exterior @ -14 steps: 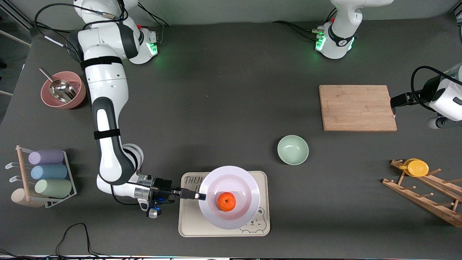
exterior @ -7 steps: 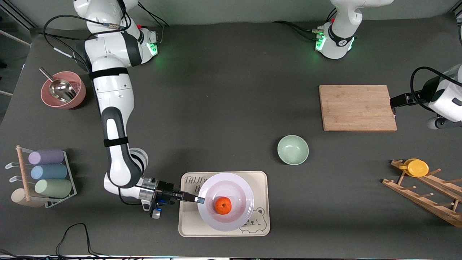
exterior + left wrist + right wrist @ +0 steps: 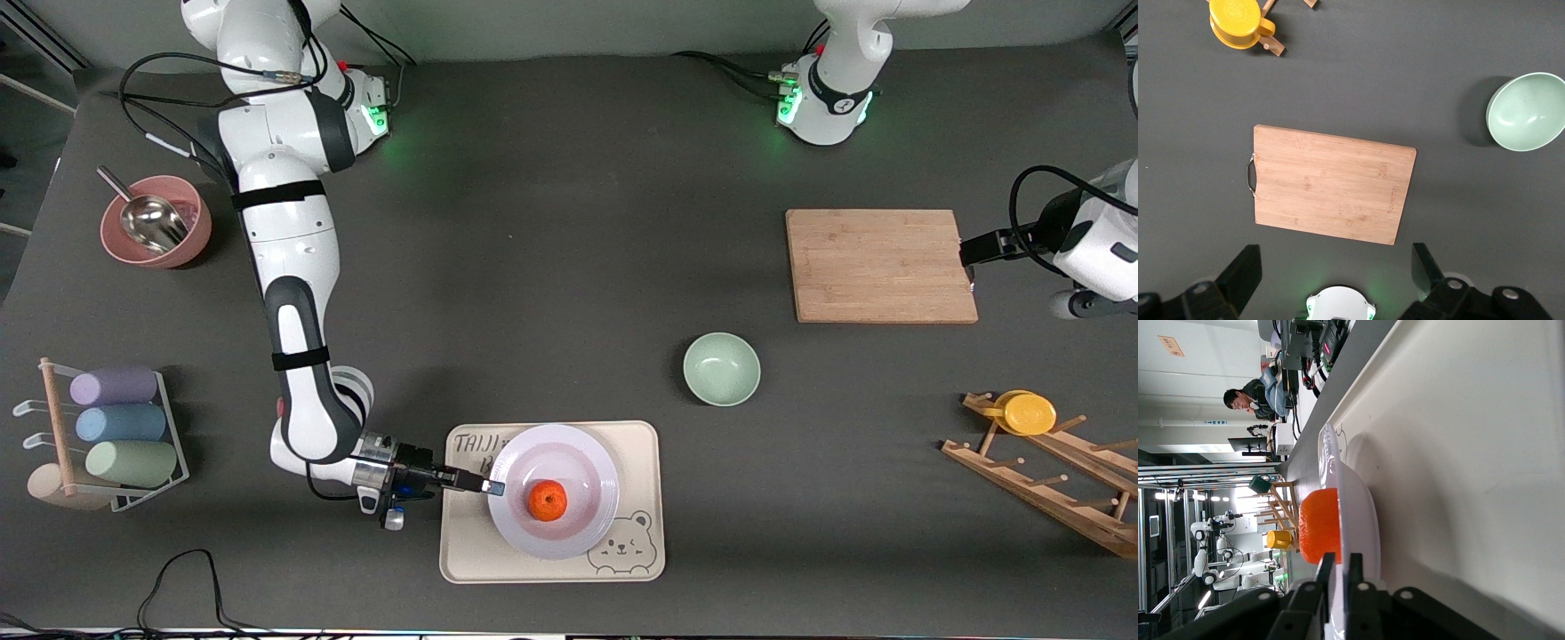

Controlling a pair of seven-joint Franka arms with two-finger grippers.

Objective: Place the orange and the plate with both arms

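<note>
Front view: right pincer (image 3: 492,487) clamps the plate's (image 3: 582,462) rim, orange (image 3: 548,500) inside, plate on the bear tray (image 3: 638,444). Left pincer (image 3: 1333,267), spread wide, waits over the cutting board (image 3: 1331,185).

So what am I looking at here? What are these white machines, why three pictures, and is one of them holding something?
Two robot arms share one table. The big picture comes from a high camera facing them; the two smaller ones come from cameras on each arm's wrist.

The right gripper pinches the rim of the white plate, which sits low over or on a cream bear tray; the orange lies in the plate. The right wrist view shows that grip from the side.

The left gripper waits, open, above a wooden cutting board, holding nothing.

Also on the table: a mint bowl, a pink bowl with a metal scoop, a rack of pastel cups, and a wooden rack carrying a yellow cup.
</note>
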